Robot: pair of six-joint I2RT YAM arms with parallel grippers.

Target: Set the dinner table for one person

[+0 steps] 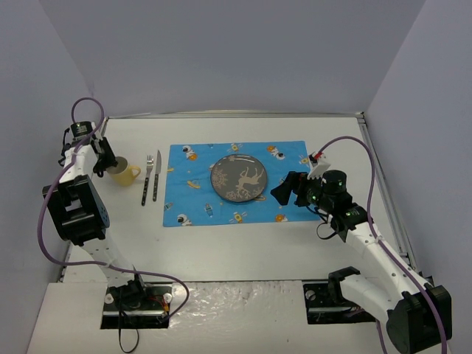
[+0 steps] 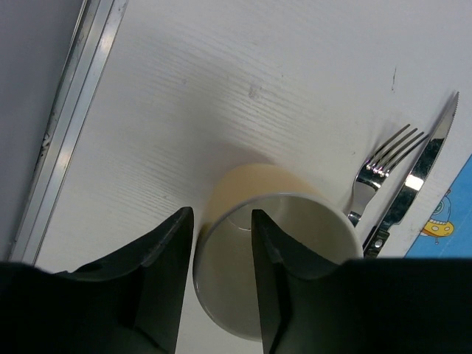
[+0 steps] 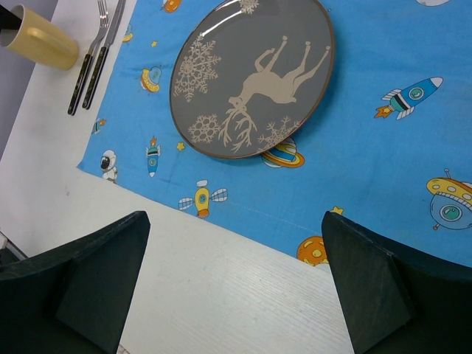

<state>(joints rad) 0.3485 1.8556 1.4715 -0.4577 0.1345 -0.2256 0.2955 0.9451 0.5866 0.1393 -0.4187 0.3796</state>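
Note:
The white dinner table point(image 1: 251, 243) carries a blue space-print placemat point(image 1: 193, 200) with a grey reindeer plate point(image 1: 239, 178) in its middle. A fork point(image 1: 147, 179) and a knife point(image 1: 157, 175) lie side by side on the table just left of the placemat. A yellow mug point(image 1: 127, 173) stands upright left of the fork. My left gripper point(image 1: 110, 164) straddles the mug's rim point(image 2: 221, 221), one finger outside and one inside, with slack between them. My right gripper point(image 1: 284, 192) is wide open and empty, over the placemat's right part beside the plate.
The table's metal rim point(image 2: 70, 125) runs close to the left of the mug. In the right wrist view the plate point(image 3: 254, 74), the placemat point(image 3: 383, 147), the mug point(image 3: 40, 40) and bare table point(image 3: 221, 295) show beyond the fingers. Grey walls enclose the table.

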